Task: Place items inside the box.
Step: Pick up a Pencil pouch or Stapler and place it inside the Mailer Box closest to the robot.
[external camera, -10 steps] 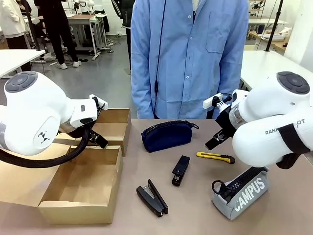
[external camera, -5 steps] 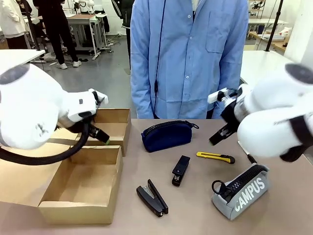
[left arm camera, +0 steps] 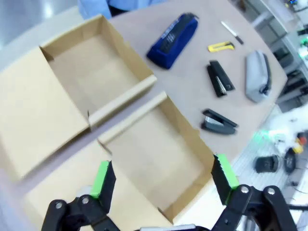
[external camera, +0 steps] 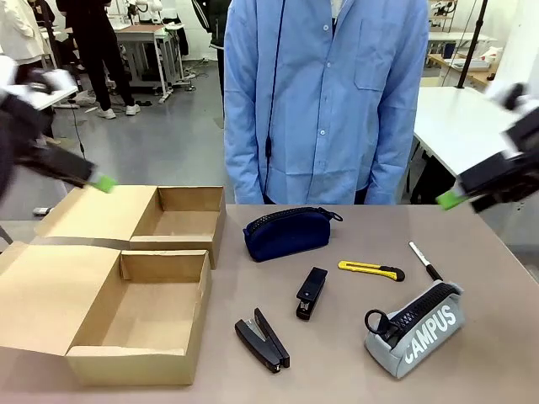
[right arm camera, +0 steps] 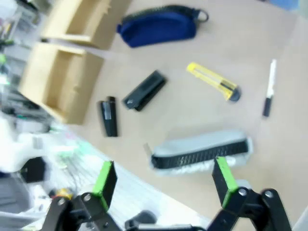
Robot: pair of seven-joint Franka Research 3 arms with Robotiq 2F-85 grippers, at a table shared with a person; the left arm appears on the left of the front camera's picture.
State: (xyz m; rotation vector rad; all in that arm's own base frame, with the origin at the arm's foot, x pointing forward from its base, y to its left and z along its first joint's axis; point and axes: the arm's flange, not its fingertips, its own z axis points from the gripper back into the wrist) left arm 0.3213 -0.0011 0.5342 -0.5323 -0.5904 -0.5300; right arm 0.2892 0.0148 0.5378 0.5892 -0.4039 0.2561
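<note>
While the box [external camera: 126,252] sits flaps-open, the stuff lies beside it on the table [external camera: 337,374] — navy zip pouch [external camera: 289,233] closest, then two staplers [external camera: 311,294] [external camera: 262,340], utility knife [external camera: 371,269], grey CAMPUS pouch [external camera: 418,330] farthest from the box. Left gripper [left arm camera: 163,177] and right gripper [right arm camera: 165,179] hover above — both spread wide, gripping nothing.

You have a brown cardboard box [external camera: 135,367] on the left, its paper surface matt and slightly rough. The navy cloth zip pouch [external camera: 286,236] at the far middle looks soft and dull, as does the grey cloth zip pouch lettered "CAMPUS" [external camera: 421,332] at the near right. The 2 small black staplers, the near stapler [external camera: 262,339] and the far stapler [external camera: 311,293], look smooth and faintly glossy. The yellow-and-black plastic utility knife [external camera: 370,269] looks smooth, lying on the matt tan table [external camera: 337,370].
</note>
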